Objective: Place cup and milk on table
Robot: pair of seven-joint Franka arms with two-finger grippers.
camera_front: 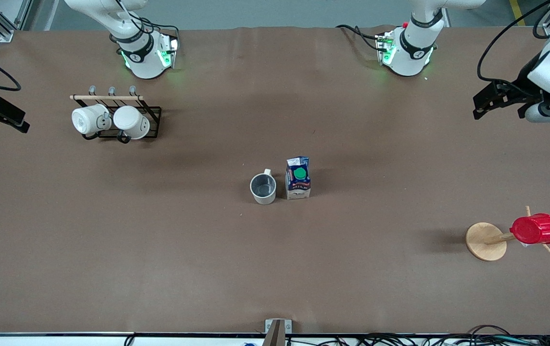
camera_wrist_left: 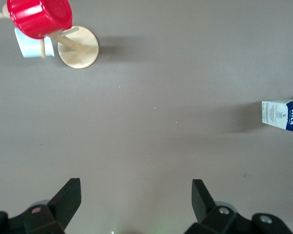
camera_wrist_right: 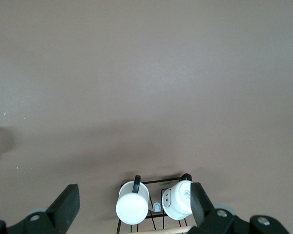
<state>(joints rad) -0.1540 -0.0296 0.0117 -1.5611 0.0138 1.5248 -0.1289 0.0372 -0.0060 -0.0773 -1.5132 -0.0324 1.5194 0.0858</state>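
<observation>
Ceramic cup (camera_front: 263,189), front view: upright at mid-table (camera_front: 275,269), handle turned toward the robots' bases, touching nothing. Judged rigid, glazed and chip-prone; pinch the rim wall or the handle.
Milk (camera_front: 298,178), front view: upright just beside the cup, on the side toward the left arm's end, green cap up. Judged light cardboard that dents under squeeze; take it across the flat side panels below the gable.
Left gripper (camera_front: 484,102), front view: raised at the left arm's end of the table, moving; finger spacing unclear here.
Right gripper, front view: at the far left edge, near the mug rack, partly cut off by the frame.
Left wrist view: left gripper (camera_wrist_left: 136,195) fingers spread apart, holding nothing, over bare table; milk (camera_wrist_left: 283,114) at the frame edge.
Right wrist view: right gripper (camera_wrist_right: 134,200) fingers spread apart, empty, over the mug rack (camera_wrist_right: 154,209); waiting.
Task status: both items appear already placed.
</observation>
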